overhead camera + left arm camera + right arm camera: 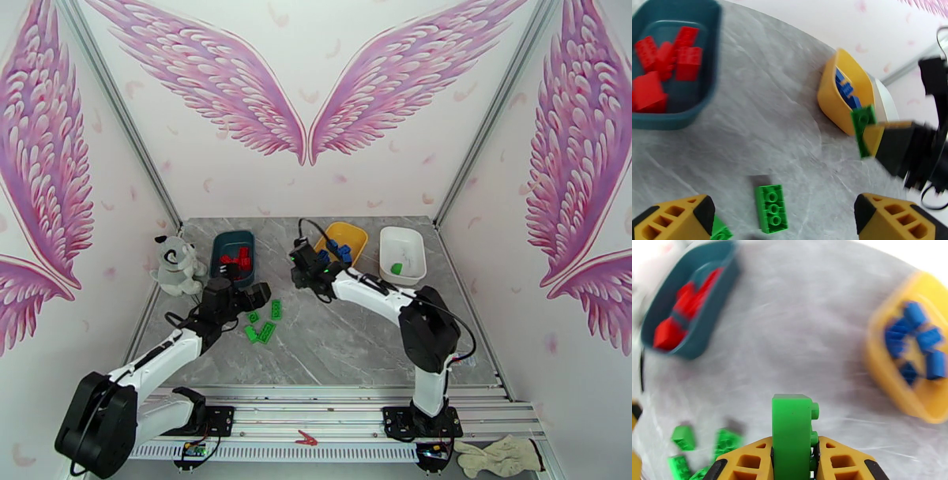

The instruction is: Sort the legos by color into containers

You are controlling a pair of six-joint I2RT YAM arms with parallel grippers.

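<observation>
Our right hand is clamped shut on the held green brick. The brick stands on edge between the two fingers, studs facing the hand's right. Our left hand hangs wide open with nothing in it, and a loose green brick lies on the counter just below, between its fingers.

Below and left of the right hand, a green cluster of bricks lies on the counter. Farther ahead on its left sits the teal tray with red bricks. Farther ahead on its right is the yellow tray with blue bricks. Beyond that, seen from above, the white tray already has a lone green brick in it, so we judge ours belongs there.

To do this well, we should carry the brick high enough to clear the yellow tray's rim and stop above the white tray's middle. Then we lower it and only then part the fingers, so it does not bounce out.
</observation>
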